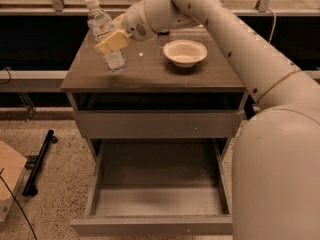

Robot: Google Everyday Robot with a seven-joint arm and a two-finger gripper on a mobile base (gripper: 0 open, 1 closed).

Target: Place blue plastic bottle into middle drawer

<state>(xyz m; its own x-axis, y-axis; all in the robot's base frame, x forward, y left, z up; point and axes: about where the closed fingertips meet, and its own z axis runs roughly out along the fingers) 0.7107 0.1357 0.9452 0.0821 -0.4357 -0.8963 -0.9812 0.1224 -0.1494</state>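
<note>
Gripping: your gripper [112, 41] was clamped around the blue plastic bottle [101, 23] at about mid-height, with its pale yellow fingers [118, 36] pressed across the clear body.
Bottle: you held it tilted, white cap toward the upper left and base toward the lower right, over the left part of the brown tabletop [150, 79]. Whether the base touched the wood could not be told.
Arm: your white arm [225, 39] reached in from the right and crossed above the rear of the tabletop, passing behind the bowl.
Bowl: a white bowl [185, 52] sat upright on the right half of the tabletop, well apart from the bottle.
Upper drawer front: a flat grey panel [157, 124] sat shut just under the tabletop.
Middle drawer: the middle drawer [150, 225] stood pulled out below that panel, its grey floor and low side walls in view. The bottle was well above it, not inside.
Floor: a black bar [40, 161] lay on the speckled floor left of the cabinet, near a brown cardboard box [7, 176] at the left edge.
Robot body: your white shell [280, 179] filled the lower right, covering the drawer's right front corner.
</note>
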